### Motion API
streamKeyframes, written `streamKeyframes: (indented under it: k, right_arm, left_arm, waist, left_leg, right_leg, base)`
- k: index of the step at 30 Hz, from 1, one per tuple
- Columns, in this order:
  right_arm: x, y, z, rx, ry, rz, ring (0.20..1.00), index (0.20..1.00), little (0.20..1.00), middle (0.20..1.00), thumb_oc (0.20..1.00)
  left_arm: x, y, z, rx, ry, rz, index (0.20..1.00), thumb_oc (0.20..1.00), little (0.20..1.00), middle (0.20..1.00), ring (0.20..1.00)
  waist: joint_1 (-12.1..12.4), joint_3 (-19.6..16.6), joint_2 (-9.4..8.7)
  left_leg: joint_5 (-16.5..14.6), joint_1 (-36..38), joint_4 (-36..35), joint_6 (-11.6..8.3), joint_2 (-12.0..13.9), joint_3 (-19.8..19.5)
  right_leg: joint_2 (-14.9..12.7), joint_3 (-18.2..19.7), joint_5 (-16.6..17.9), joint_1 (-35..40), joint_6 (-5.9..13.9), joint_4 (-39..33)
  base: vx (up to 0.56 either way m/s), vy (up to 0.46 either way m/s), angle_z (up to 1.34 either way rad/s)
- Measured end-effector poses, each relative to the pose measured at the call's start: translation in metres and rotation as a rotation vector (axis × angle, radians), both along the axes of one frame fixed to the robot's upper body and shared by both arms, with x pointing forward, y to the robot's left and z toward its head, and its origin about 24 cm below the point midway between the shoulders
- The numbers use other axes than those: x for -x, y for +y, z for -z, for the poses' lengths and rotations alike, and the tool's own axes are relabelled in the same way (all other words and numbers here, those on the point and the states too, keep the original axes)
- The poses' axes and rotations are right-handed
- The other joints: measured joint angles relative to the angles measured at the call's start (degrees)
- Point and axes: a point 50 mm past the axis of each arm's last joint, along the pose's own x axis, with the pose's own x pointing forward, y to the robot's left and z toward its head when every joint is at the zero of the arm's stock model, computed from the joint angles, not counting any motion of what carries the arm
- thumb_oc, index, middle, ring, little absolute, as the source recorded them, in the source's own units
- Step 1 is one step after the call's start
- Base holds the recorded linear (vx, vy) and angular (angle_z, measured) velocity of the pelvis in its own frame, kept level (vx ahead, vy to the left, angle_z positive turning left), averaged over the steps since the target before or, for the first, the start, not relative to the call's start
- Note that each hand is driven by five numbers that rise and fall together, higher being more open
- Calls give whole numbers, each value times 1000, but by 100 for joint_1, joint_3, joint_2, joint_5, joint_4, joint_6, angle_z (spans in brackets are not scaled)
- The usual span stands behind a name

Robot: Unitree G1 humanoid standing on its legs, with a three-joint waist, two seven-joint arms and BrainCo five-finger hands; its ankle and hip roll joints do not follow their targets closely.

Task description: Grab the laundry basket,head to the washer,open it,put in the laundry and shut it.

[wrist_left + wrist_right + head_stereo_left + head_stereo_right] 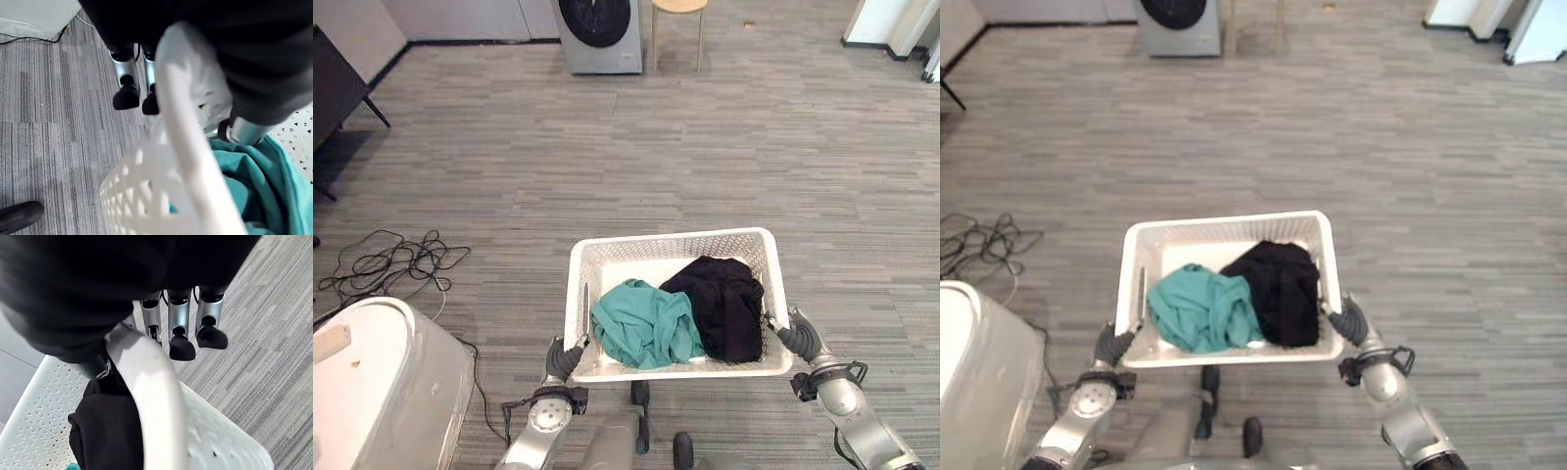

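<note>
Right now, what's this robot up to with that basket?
It is carrying a white laundry basket, one robot hand on each side: left, right. Inside lie a teal cloth and a black one. The washer stands across the floor, door shut, so the walk there is not finished.

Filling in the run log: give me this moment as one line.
stage: carrying | left hand: on laundry basket rim | right hand: on opposite rim | load: teal garment, black garment | washer: ahead, shut
</note>
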Motion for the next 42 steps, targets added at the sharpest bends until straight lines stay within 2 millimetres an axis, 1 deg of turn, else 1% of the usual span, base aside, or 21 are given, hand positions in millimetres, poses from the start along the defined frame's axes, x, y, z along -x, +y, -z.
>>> streamKeyframes:
  k: [2,4,5,6,8,9,11,16,19,20,21,23,24,25,28,32,35,38,40,41,42]
  right_arm:
    - [7,7,10,-46,37,8,200,200,200,200,200]
    - [11,9,9,-62,25,16,200,200,200,200,200]
    - [6,11,6,-71,8,14,200,200,200,200,200]
    - [5,12,5,-78,6,12,200,200,200,200,200]
    - [1,14,4,-93,-1,13,200,200,200,200,200]
    - [1,14,2,-95,-5,7,200,200,200,200,200]
    - [-1,15,1,-113,-14,7,200,200,200,200,200]
    - [2,12,8,-113,26,16,200,200,200,200,200]
    - [4,11,15,-114,64,20,200,200,200,200,200]
    - [8,10,19,-117,79,25,200,200,200,200,200]
    - [10,8,20,-111,85,24,200,200,200,200,200]
    - [9,4,20,-97,84,25,200,200,200,200,200]
    - [7,2,17,-85,75,16,200,200,200,200,200]
    - [4,-1,14,-72,66,9,200,200,200,200,200]
    - [-2,0,5,-77,21,11,200,200,200,200,200]
    - [-4,-3,-1,-83,-8,34,200,200,200,200,200]
    - [-3,-3,1,-82,-8,45,200,200,200,200,200]
    - [-2,-2,4,-84,10,37,200,200,200,200,200]
    - [3,-1,5,-89,21,24,200,200,200,200,200]
    - [12,1,12,-97,57,26,200,200,200,200,200]
    - [13,3,13,-109,57,27,200,200,200,200,200]
  left_arm:
    - [16,5,7,-3,45,-17,200,200,200,200,200]
    - [18,6,4,-7,31,-17,200,200,200,200,200]
    - [10,10,-3,-20,1,-14,200,200,200,200,200]
    - [8,11,-4,-22,-7,-16,200,200,200,200,200]
    - [-2,14,-12,-32,-41,-16,200,200,200,200,200]
    - [-3,15,-13,-33,-47,-18,200,200,200,200,200]
    - [-7,18,-19,-44,-74,-10,200,200,200,200,200]
    - [-8,16,-14,-35,-49,4,200,200,200,200,200]
    - [-2,14,-8,-26,-20,-2,200,200,200,200,200]
    - [3,14,-5,-26,-5,-3,200,200,200,200,200]
    - [6,12,-2,-19,6,-4,200,200,200,200,200]
    - [9,7,1,-3,14,-4,200,200,200,200,200]
    - [10,5,2,5,17,-4,200,200,200,200,200]
    - [10,2,2,14,16,-5,200,200,200,200,200]
    - [-4,5,-9,-4,-33,13,200,200,200,200,200]
    - [-12,0,-14,2,-61,30,200,200,200,200,200]
    - [-11,0,-14,6,-63,26,200,200,200,200,200]
    - [-3,1,-8,10,-32,13,200,200,200,200,200]
    - [8,2,-6,16,-16,6,200,200,200,200,200]
    - [12,4,-5,13,-1,0,200,200,200,200,200]
    - [12,6,-5,4,-1,2,200,200,200,200,200]
  waist:
    - [123,-6,-58]
    - [134,-92,-49]
    - [129,-70,-9]
    - [144,-71,-12]
    - [86,55,80]
    - [63,56,150]
    - [-45,85,140]
    - [-383,134,172]
    - [-405,154,222]
    - [-415,105,160]
    - [-404,63,117]
    - [-354,24,151]
    - [-324,14,256]
    - [-238,-12,434]
    - [-116,101,137]
    - [-81,197,-86]
    - [-67,153,98]
    - [88,146,193]
    - [206,66,222]
    - [249,-117,102]
    - [221,-127,28]
  left_leg:
    - [-7,889,-472,181,-8,169]
    - [-209,1116,-660,239,-113,323]
    - [-267,1213,-739,161,-136,492]
    - [-236,1294,-800,143,-193,627]
    - [-439,1814,-965,139,-260,677]
    - [-748,1891,-974,-16,-222,573]
    - [-722,2087,-1076,113,-259,605]
    - [-1116,2481,-1065,54,-367,269]
    - [-1294,3027,-952,-190,-365,143]
    - [-1323,3146,-810,-193,-434,114]
    - [-1379,3194,-538,-276,-476,125]
    - [-1432,2494,1375,-496,-354,235]
    - [-1435,2306,1889,-457,-239,315]
    - [-1403,1941,2886,-299,208,624]
    - [-1582,1411,3120,-247,325,582]
    - [-1541,768,1362,-125,163,610]
    - [-667,113,-645,-147,152,597]
    - [-284,30,-893,65,175,562]
    - [-398,191,-433,181,145,555]
    - [37,444,-345,511,-46,683]
    - [-101,570,-388,643,-158,721]
  right_leg:
    - [-97,289,-507,424,227,285]
    - [-265,252,-805,-46,652,1341]
    - [-386,212,-1062,-1018,1206,3116]
    - [-513,103,-1066,-1303,1261,3590]
    - [-907,-477,-1182,-1879,1049,3797]
    - [-921,-612,-1196,-2033,1024,3596]
    - [-933,-857,-1050,-2410,1017,2904]
    - [-906,-1391,357,-2909,999,812]
    - [-822,-1362,684,-2703,797,804]
    - [-838,-1326,713,-2546,737,845]
    - [-828,-1247,867,-2334,457,853]
    - [-798,-1092,1104,-2064,164,854]
    - [-761,-1041,1096,-2012,85,833]
    - [-499,-995,993,-1802,-131,797]
    - [-403,-617,813,-1408,-269,557]
    - [-421,-405,701,-518,-166,-76]
    - [-179,-260,322,94,71,-472]
    - [-58,40,43,576,39,-423]
    - [-132,191,-400,920,104,-315]
    - [-397,111,-993,687,541,911]
    - [-455,99,-1050,578,573,1316]
  base:
    - [283,75,-71]
    - [393,46,-69]
    - [331,9,-49]
    - [376,-6,-65]
    - [457,-32,-52]
    - [435,-62,-33]
    - [431,-116,-2]
    - [406,-194,35]
    - [570,-378,46]
    - [199,-224,43]
    - [310,-376,43]
    - [351,-367,19]
    - [422,-241,-29]
    - [266,-127,-37]
    - [493,-121,-35]
    - [509,-10,-34]
    - [579,-5,-29]
    - [546,60,-52]
    - [733,126,-82]
    - [618,114,-55]
    - [455,80,-39]
